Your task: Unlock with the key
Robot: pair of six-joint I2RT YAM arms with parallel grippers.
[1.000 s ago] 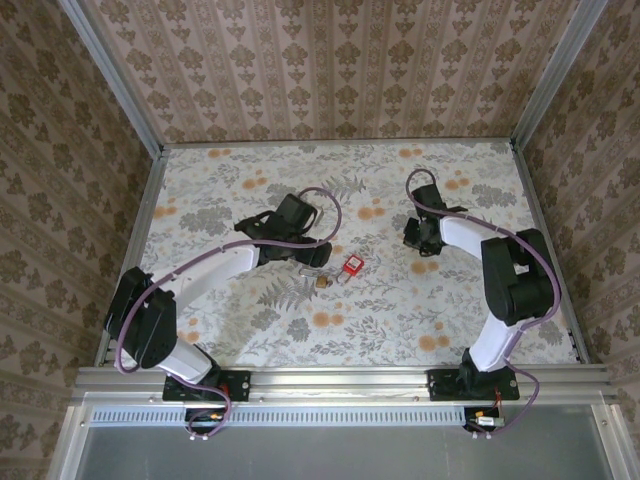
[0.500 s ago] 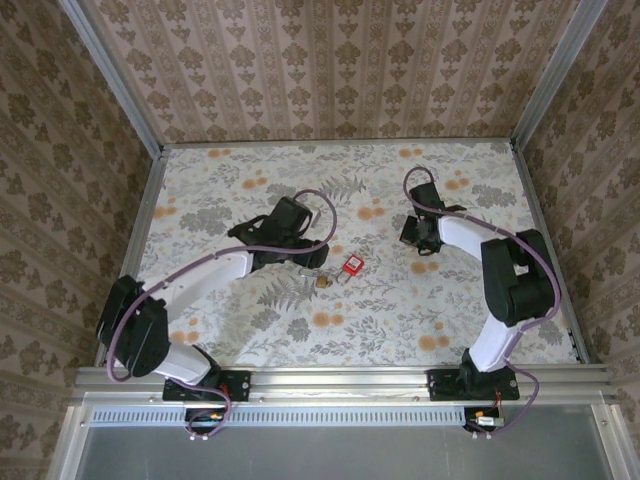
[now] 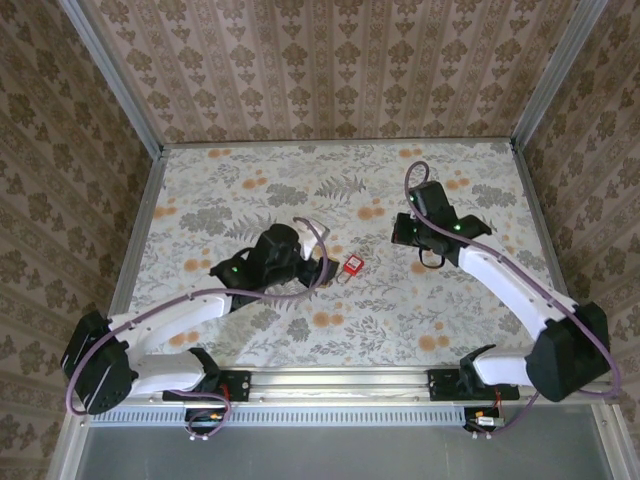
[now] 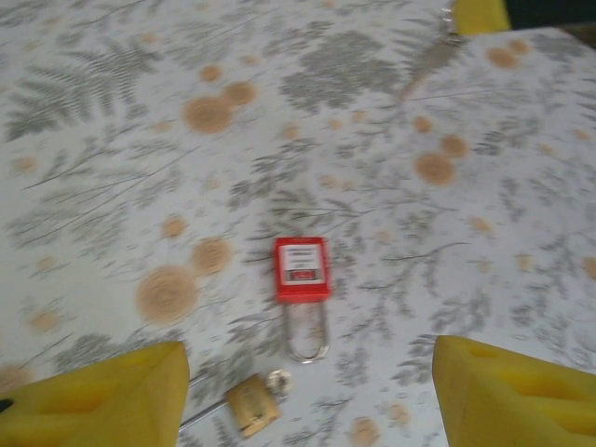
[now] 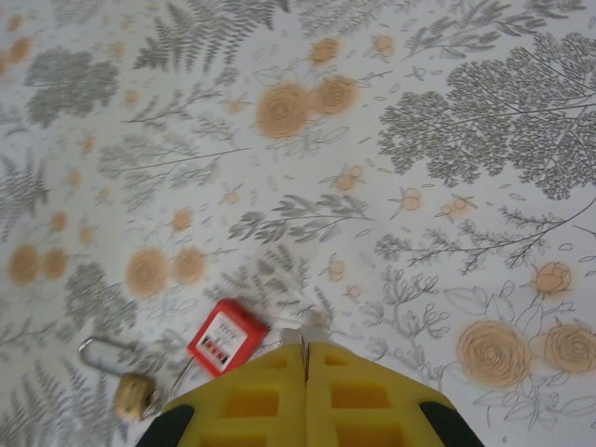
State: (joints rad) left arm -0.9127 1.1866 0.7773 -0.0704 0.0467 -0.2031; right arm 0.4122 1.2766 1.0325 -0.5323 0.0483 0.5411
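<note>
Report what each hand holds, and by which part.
Left hand open, holding nothing. Right hand shut; a small silvery tip, possibly the key, pokes out at its front; hold unclear.

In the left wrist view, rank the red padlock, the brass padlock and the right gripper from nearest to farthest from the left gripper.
1. Brass padlock, just ahead of the left gripper, slightly left.
2. Red padlock, middle of the view.
3. Right gripper, far top right.

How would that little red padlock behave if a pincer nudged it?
It would probably slide rather than roll: the red padlock lies flat on the patterned table. Its boxy body looks rigid, unlikely to bend. Pushed at the thin metal shackle, it might pivot.
</note>
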